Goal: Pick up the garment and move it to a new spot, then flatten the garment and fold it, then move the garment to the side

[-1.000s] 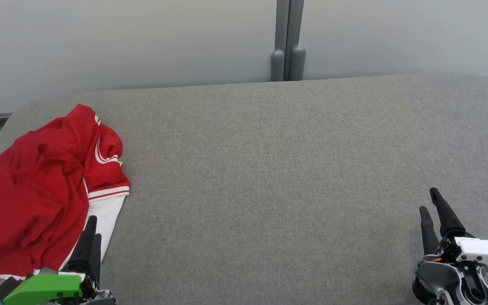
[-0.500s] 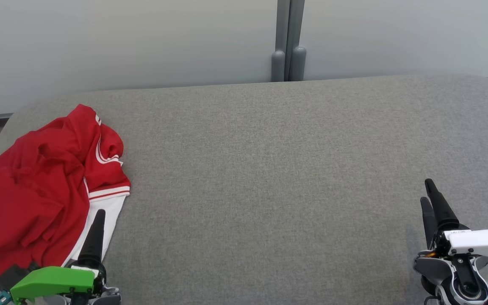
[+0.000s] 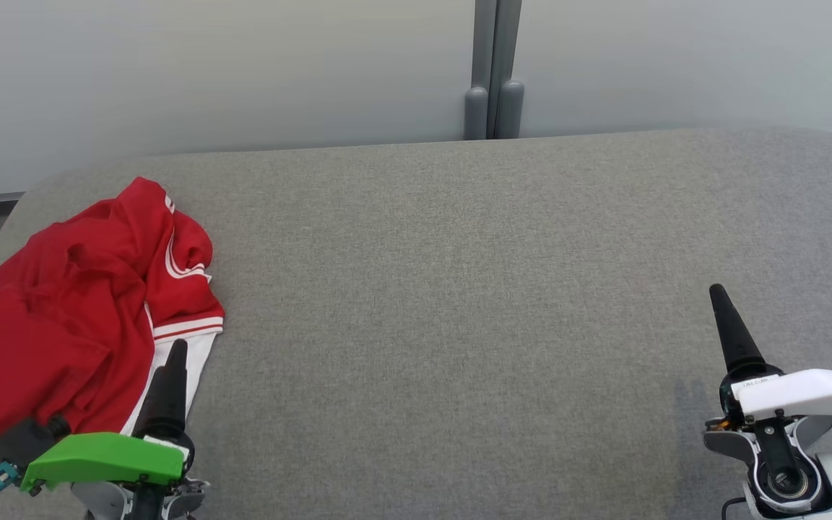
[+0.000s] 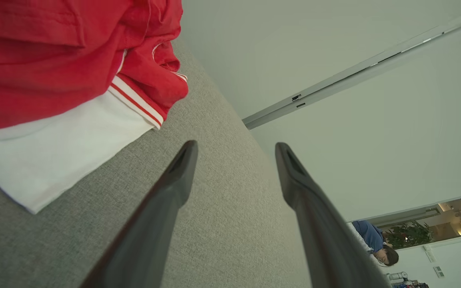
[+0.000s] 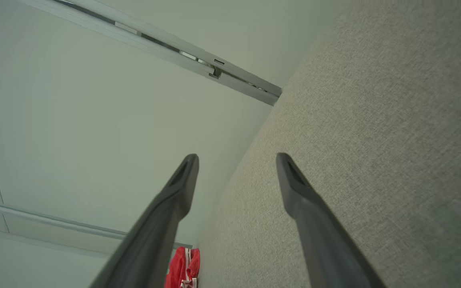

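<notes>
A crumpled red garment (image 3: 69,318) with white stripes and a white panel lies heaped at the left end of the grey padded table (image 3: 459,289). The left wrist view shows its white panel and striped cuff (image 4: 74,120) just ahead and left of the fingers. My left gripper (image 3: 174,357) hovers at the garment's near right edge, over the white panel, open and empty (image 4: 234,148). My right gripper (image 3: 719,300) stands far off at the lower right over bare table, also open and empty (image 5: 236,158). A sliver of the garment (image 5: 184,268) peeks out in the right wrist view.
A pale wall with a grey vertical post (image 3: 492,72) runs behind the table. Bare grey surface stretches from the garment to the right gripper. In the left wrist view a person (image 4: 374,242) sits far off in another room.
Both grippers have risen and moved forward; the left one now reaches over the garment's white panel. The garment has not moved.
</notes>
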